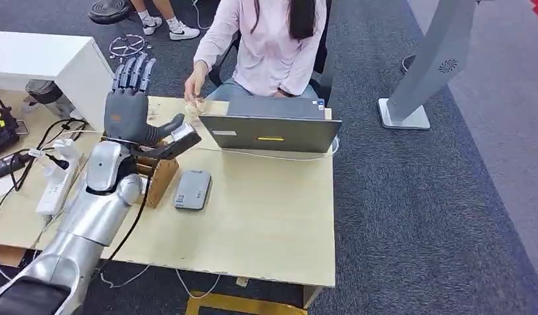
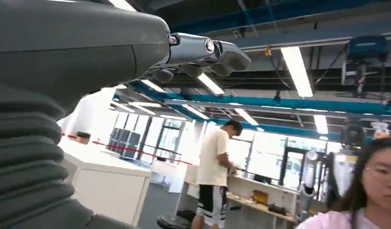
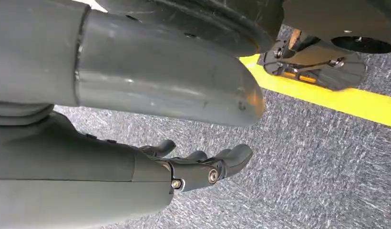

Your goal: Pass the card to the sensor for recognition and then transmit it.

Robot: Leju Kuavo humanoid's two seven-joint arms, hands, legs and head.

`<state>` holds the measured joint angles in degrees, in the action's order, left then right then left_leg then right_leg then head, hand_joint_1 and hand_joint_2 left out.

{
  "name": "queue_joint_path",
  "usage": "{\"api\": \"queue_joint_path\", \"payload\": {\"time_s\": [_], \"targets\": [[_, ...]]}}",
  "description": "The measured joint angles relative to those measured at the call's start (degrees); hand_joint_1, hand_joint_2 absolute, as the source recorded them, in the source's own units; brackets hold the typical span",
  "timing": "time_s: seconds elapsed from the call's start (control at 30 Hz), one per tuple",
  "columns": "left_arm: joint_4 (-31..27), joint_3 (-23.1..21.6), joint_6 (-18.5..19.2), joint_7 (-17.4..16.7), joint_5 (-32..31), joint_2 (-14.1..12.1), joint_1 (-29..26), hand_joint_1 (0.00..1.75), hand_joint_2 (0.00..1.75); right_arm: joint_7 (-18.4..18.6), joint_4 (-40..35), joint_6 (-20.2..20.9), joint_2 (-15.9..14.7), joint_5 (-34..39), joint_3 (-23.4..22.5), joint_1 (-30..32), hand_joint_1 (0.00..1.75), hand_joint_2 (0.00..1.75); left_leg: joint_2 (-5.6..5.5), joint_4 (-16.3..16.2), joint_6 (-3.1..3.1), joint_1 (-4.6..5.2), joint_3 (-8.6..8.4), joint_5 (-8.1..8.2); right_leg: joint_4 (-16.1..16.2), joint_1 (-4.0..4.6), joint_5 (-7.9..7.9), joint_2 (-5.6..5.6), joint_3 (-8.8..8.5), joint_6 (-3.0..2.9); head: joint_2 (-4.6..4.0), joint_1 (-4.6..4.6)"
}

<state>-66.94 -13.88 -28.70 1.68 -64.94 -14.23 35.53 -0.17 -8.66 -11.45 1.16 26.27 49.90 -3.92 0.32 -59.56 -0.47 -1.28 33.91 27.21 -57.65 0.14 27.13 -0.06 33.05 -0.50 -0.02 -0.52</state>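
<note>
Left robot hand [image 1: 132, 108] is empty, fingers straight up, half hiding the wooden holder [image 1: 160, 177]. Right robot hand [image 3: 203, 167] hangs open, empty. Laptop [image 1: 269, 128] label unreadable.

**Card** [image 1: 179, 142]: we see small, flat, pale cards. They are at the table's far edge, by the person's hand. The left hand [image 1: 130, 108] is empty, with the fingers upright.

**Sensor** [image 1: 192, 189]: we see a flat grey slab with rounded corners. It lies face-up on the table in front of the laptop's left end, well below the cards, and they do not touch.
</note>
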Motion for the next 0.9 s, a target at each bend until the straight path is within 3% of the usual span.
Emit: {"api": "queue_joint_path", "payload": {"time_s": [0.03, 0.23, 0.43, 0.57, 0.73, 0.9], "targets": [[-0.8, 0.0, 0.0, 0.0, 0.2, 0.0, -0.6, 0.0, 1.75, 0.0, 0.0, 0.0, 0.0, 0.0, 0.0, 0.0, 0.0, 0.0, 0.0, 0.0, 0.0, 0.0, 0.0, 0.0, 0.0, 0.0, 0.0, 0.0, 0.0, 0.0, 0.0, 0.02], [-6.5, 0.3, 1.4, 1.5, 2.1, 0.0, -4.8, 0.0, 1.75, 0.0, 0.0, -0.5, 0.0, 1.2, 0.0, 0.0, 0.0, 0.0, 0.06, 0.1, 0.0, 0.03, -0.05, 0.0, 0.0, -0.04, 0.0, 0.03, -0.1, 0.0, 0.0, 0.04], [-22.1, 1.9, 4.8, 0.9, 1.3, -1.8, -26.6, 0.0, 1.75, -0.6, 0.0, -1.8, 0.0, 4.2, -0.5, 0.9, 0.0, 0.0, 0.38, 0.3, -0.01, 0.27, -0.3, 0.27, 0.0, -0.3, 0.24, 0.35, -0.05, 0.03, 0.0, -0.09], [-26.3, 5.1, 9.3, 0.2, 1.3, -4.0, -37.3, 0.0, 1.75, -0.6, 0.2, -1.8, 0.0, 4.9, -0.9, 1.4, 0.0, 0.0, 0.3, 0.3, -0.03, 0.25, -0.3, 0.32, 0.0, -0.28, 0.42, 0.27, -0.01, 0.0, 0.0, -0.13], [-28.5, 7.4, 14.6, 0.1, 1.4, -5.1, -41.6, 0.0, 1.75, -0.9, 0.3, -2.0, 0.0, 5.3, -1.2, 1.3, 0.0, 0.0, 0.16, 0.4, -0.04, 0.24, -0.31, 0.31, 0.0, -0.28, 0.42, 0.13, -0.1, 0.01, 0.0, -0.11], [-28.6, 7.5, 14.9, 0.1, 1.4, -5.1, -42.1, 0.0, 1.75, -1.0, 0.3, -2.0, 0.0, 5.4, -1.2, 1.3, 0.0, 0.0, 0.16, 0.4, -0.06, 0.24, -0.31, 0.3, 0.0, -0.28, 0.42, 0.14, -0.1, 0.0, 0.0, -0.15]]}}
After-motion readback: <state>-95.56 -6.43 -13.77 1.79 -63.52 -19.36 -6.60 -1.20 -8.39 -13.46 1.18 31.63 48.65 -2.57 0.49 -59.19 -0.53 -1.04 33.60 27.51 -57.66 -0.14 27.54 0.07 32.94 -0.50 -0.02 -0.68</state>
